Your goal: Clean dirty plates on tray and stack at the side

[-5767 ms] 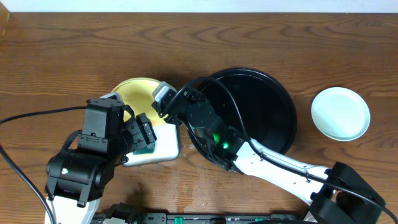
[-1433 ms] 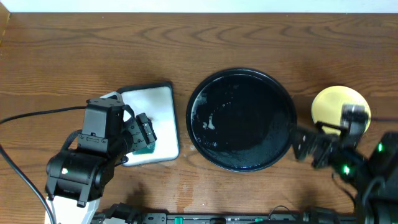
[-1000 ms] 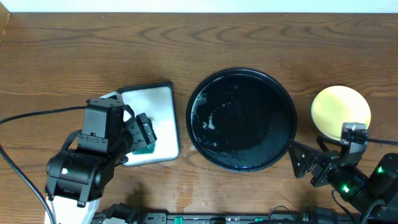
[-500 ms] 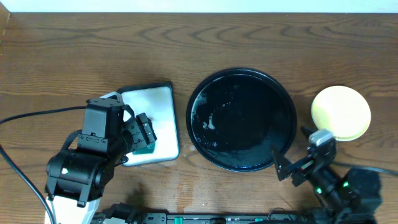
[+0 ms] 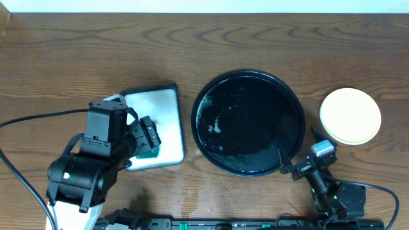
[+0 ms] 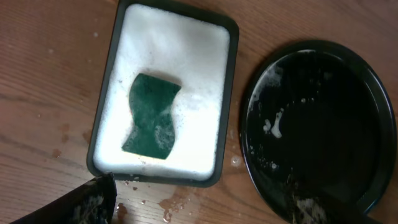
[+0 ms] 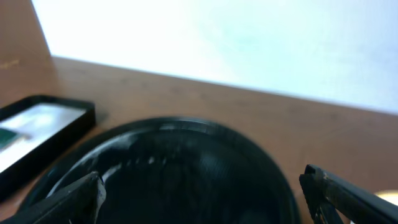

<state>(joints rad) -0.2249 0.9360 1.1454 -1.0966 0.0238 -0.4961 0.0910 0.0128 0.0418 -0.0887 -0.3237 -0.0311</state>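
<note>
Retracting right gripper [image 7: 202, 180]: back at the near table edge, fingers spread, empty.
plates [image 5: 350, 115]: yellow one now tops the pile right of the tray.
tray [image 5: 255, 137]: only suds left, so stacking looks done.
left gripper [image 6: 199, 193]: fingers apart, empty, above sponge [image 6: 151, 116].

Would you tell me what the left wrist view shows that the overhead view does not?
Only the left wrist: the whole sponge lying in foam; from above the left arm mostly covers it. Only the overhead: the yellow plate at the right and the right arm. Both: the black tray with suds and the sponge tray.
</note>
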